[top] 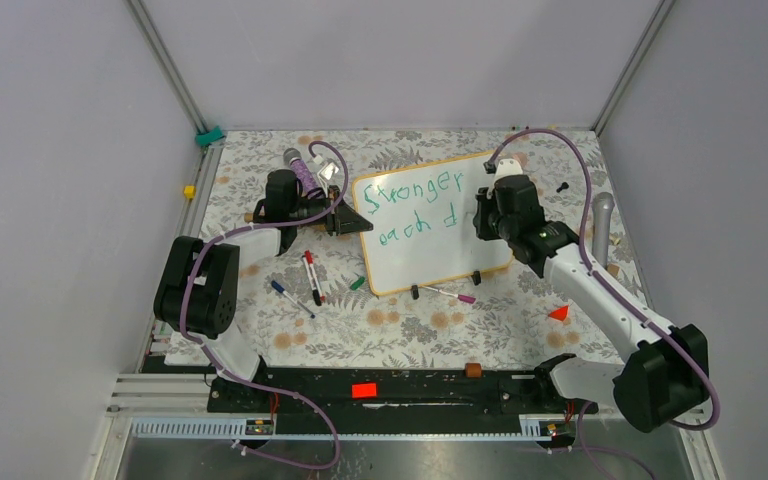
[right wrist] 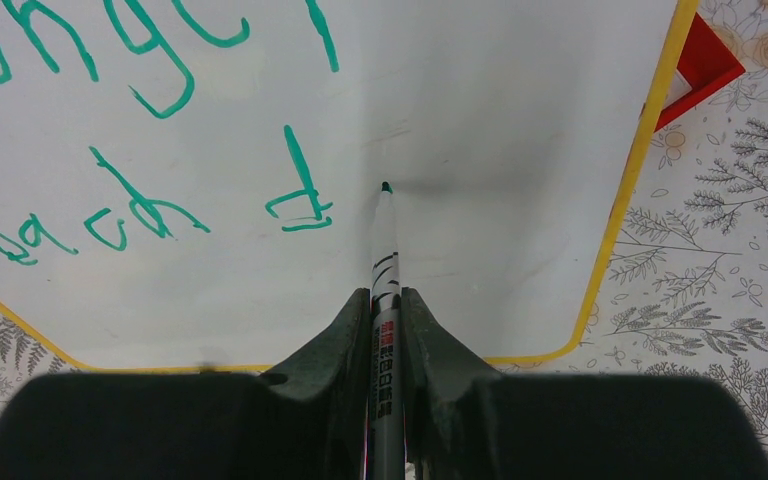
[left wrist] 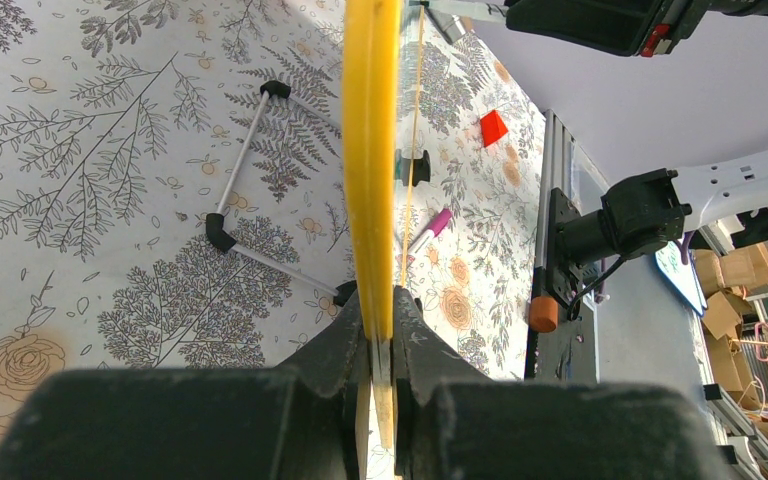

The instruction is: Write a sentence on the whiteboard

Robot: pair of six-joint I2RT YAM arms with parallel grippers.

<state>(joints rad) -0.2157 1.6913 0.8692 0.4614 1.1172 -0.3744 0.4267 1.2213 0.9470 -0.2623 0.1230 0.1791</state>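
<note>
The whiteboard stands tilted on the floral table, yellow-framed. On it the sentence in green reads "Stronger" above "each d". My left gripper is shut on the board's left edge; in the left wrist view the jaws pinch the yellow frame edge-on. My right gripper is shut on a green marker. Its tip touches the board just right of the "d". The board's lower right corner shows in the right wrist view.
Loose markers and a green cap lie left of the board. A pink marker lies in front of it. A red wedge sits at front right, a microphone at right, another purple one at back left.
</note>
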